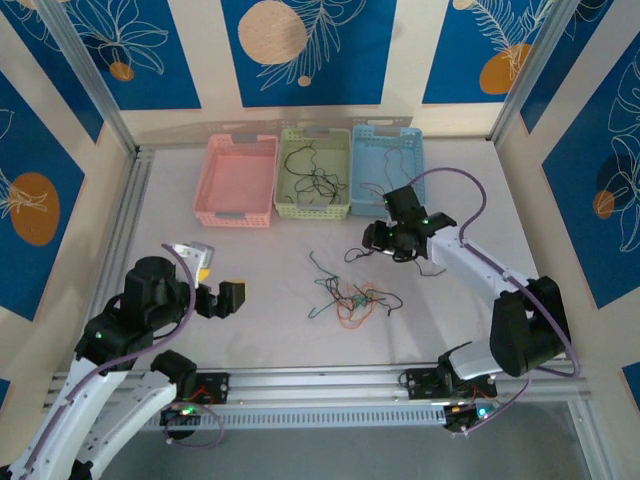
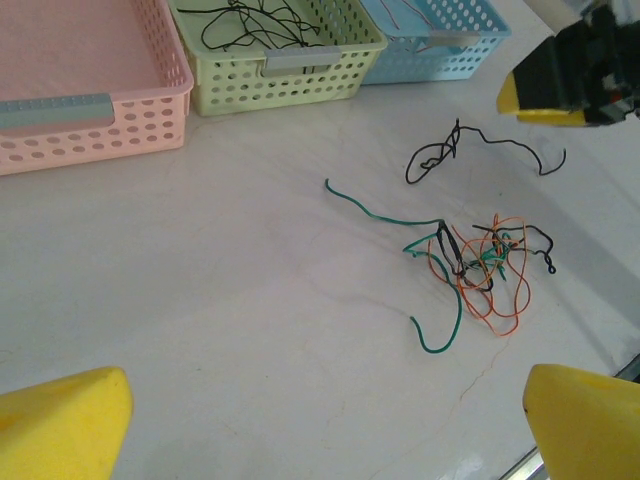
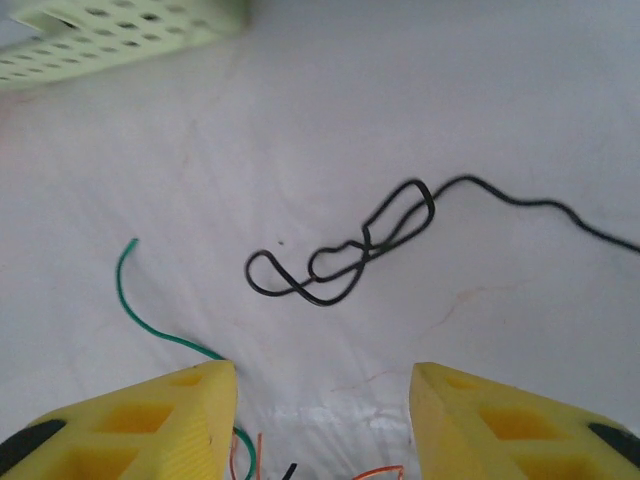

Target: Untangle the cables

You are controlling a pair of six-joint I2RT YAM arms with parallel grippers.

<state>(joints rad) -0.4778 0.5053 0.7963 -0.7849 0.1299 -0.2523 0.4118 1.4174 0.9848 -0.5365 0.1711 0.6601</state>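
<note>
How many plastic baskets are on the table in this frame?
3, in a row at the far edge: the pink basket on the left, the green basket in the middle holding black wires, the blue basket on the right. None looks hidden.

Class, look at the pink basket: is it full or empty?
Empty. The pink basket has a bare floor, while the green basket beside it holds black wires.

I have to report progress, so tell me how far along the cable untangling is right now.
Done: several black cables lie in the green basket, and one loose black cable lies apart on the table, kinked on itself. In hand: nothing is gripped; the right pincer is closing near that loose cable, and the left pincer is open. Left: the knot of green, orange and black strands.
</note>
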